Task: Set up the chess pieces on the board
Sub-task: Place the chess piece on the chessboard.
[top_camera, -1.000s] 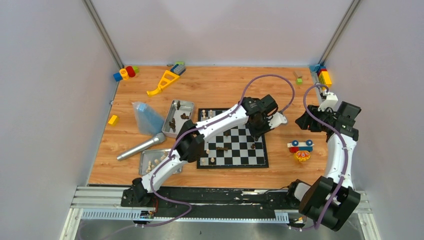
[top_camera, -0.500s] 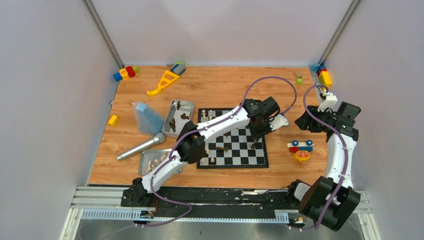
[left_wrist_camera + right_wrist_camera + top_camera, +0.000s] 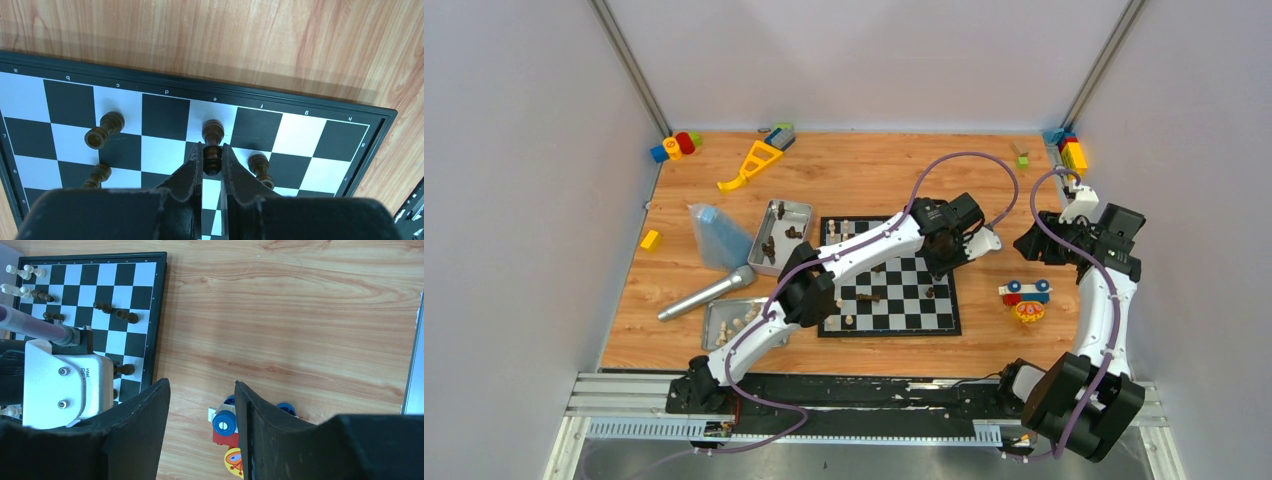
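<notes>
1 dark chess piece (image 3: 212, 159) is pinched by the left gripper (image 3: 212, 149) over the board (image 3: 165, 112). The right gripper (image 3: 201, 385) is held spread. 2 metal trays (image 3: 798, 214) (image 3: 714, 314) are seen.

Left claw (image 3: 212, 148) hides near rows of board (image 3: 310, 131) & dark pc (image 3: 212, 131) sides.

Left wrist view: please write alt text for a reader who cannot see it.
The left gripper holds a dark chess piece upright between its fingers, near the far edge of the board. Three other dark pieces sit on nearby squares; wooden table shows beyond.
</notes>
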